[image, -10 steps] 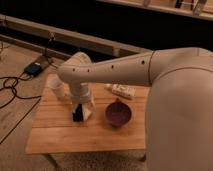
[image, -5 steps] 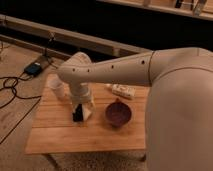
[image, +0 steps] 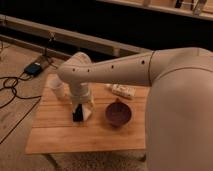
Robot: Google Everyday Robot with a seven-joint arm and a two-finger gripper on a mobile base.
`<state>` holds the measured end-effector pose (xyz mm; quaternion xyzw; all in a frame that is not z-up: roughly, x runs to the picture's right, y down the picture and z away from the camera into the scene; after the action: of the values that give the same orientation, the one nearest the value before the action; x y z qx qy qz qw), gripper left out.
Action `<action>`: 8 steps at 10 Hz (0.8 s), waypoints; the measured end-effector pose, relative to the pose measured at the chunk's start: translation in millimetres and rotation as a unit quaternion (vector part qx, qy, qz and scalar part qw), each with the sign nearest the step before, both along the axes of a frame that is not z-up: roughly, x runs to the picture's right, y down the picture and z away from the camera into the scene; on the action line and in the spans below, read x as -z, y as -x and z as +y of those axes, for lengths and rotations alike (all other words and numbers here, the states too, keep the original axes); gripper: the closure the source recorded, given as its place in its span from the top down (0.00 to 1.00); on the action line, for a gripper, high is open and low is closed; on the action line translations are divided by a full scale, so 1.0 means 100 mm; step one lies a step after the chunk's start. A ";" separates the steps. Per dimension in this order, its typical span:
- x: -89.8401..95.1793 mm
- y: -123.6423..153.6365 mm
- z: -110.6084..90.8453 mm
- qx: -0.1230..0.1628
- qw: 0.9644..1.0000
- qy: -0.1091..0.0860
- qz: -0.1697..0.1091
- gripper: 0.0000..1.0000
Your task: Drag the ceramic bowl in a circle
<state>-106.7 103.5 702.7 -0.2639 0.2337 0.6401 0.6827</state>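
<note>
Room: a dim floor [image: 15, 125] is seen at left, with cables [image: 11, 81] trailed across it, kept off the work surface.
Arm [image: 115, 70]: reached in from the right and bent down over the table's left half, so that the wrist is hung upright above the wood.
Table [image: 60, 136]: slatted wood, on which everything is set.
Bowl [image: 118, 114]: set upright, right of centre; bare wood is left around it, judged room enough for a circle.
Gripper [image: 80, 114]: held well above the tabletop, just left of the bowl and apart from it; the jaws are spread and nothing is grasped.
Cup [image: 56, 86]: stood at the far left, judged clear of the path.
</note>
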 end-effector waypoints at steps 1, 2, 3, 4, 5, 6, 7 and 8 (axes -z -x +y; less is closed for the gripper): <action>0.00 0.00 0.00 0.000 1.000 0.000 0.000 0.65; 0.00 0.00 0.00 0.000 1.000 0.000 0.000 0.65; 0.00 0.00 0.00 0.000 1.000 0.000 0.000 0.65; 0.00 0.00 0.00 0.000 1.000 0.000 0.000 0.65; 0.00 0.00 0.00 -0.001 1.000 0.000 0.000 0.65; 0.00 -0.01 0.01 -0.002 1.000 0.002 0.001 0.65; 0.01 -0.04 0.02 -0.005 1.000 0.004 0.003 0.65; 0.02 -0.08 0.03 -0.010 1.000 0.006 0.007 0.65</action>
<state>-98.3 106.8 701.2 -0.2662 0.2400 0.6473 0.6727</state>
